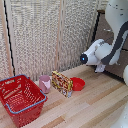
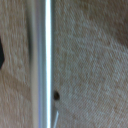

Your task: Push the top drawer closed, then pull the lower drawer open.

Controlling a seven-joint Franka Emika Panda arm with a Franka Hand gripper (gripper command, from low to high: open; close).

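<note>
Arm's up against the dresser (image 1: 107, 35) at right of the exterior frame. Wrist cam is right on a silvery bar handle (image 2: 42, 60), can't tell which drawer tbh. Gripper (image 1: 101, 67) open or closed? Can't tell. Should prob keep force square to the front, no sideways drift.

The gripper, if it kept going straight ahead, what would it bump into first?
Probably the drawer's silvery bar handle, which fills the wrist view close up, with the brown drawer front right behind it. Depth is hard to judge.
</note>
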